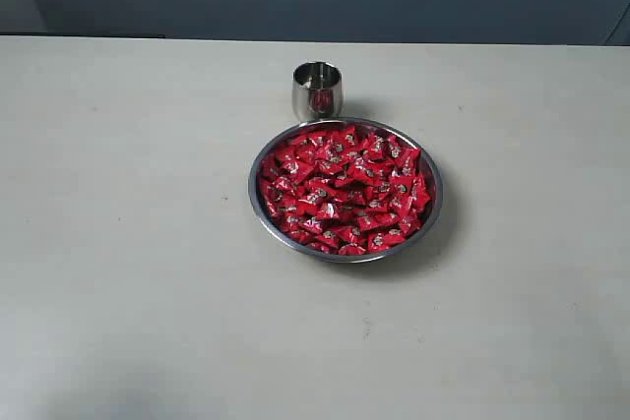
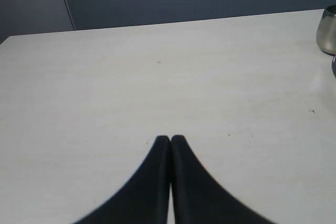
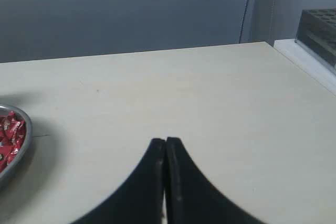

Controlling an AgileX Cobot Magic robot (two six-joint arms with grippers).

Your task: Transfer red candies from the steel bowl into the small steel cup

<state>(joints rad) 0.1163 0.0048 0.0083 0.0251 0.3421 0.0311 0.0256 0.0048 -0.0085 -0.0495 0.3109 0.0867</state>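
The steel bowl (image 1: 434,180) sits mid-table, heaped with red candies (image 1: 343,190). Just behind it stands the small steel cup (image 1: 316,91); I see nothing in it from this angle. Neither arm shows in the exterior view. In the left wrist view my left gripper (image 2: 170,139) is shut and empty over bare table, with the cup (image 2: 327,31) far off at the frame's edge. My right gripper (image 3: 166,141) is also shut on nothing, with the bowl's rim (image 3: 26,129) and a few candies (image 3: 10,132) at the frame's edge.
The table (image 1: 128,243) is pale and bare around the bowl. A dark wall runs behind its far edge. A dark ridged block (image 3: 317,27) sits on a white ledge beyond the table's side in the right wrist view.
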